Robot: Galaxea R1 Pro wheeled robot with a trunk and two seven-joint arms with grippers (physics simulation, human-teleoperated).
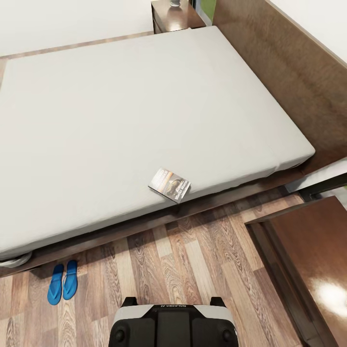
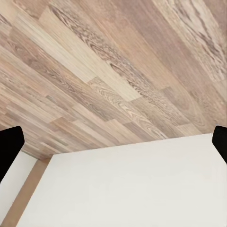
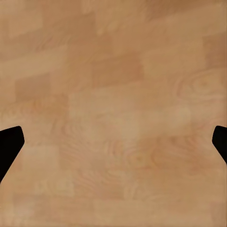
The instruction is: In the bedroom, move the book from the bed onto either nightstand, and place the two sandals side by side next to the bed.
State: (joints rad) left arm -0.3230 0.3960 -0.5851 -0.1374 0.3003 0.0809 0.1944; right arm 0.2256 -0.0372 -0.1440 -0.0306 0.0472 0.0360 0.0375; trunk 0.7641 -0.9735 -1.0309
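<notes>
Head view: looked down on the bed (image 1: 120,120), pale-grey mattress filling most of the frame, dark wooden frame along its lower edge and a headboard (image 1: 289,62) slanting down the upper right. Wood-plank floor (image 1: 193,270) across the bottom. The book (image 1: 169,184) lay flat at the mattress's near edge, just right of centre, one corner jutting slightly past the edge. The two sandals (image 1: 63,282) lay side by side, a narrow gap between them, on the floor at lower left, just below the bed frame. One nightstand (image 1: 318,260) with a glossy top stood at the lower right; another (image 1: 176,17) sat at top centre beyond the bed, with a small grey object on it. Robot's dark trunk (image 1: 172,324) at bottom centre, well below the book.

Left wrist view: showed plank floor above and a white surface (image 2: 127,189) below; left tool (image 2: 113,144) released, dark fingertips (image 2: 8,144) far apart at the frame's side edges, nothing between them.

Right wrist view: showed blurred light-brown wood; right tool (image 3: 113,142) likewise spread wide, fingertips (image 3: 9,142) at both edges, grasping nothing.
</notes>
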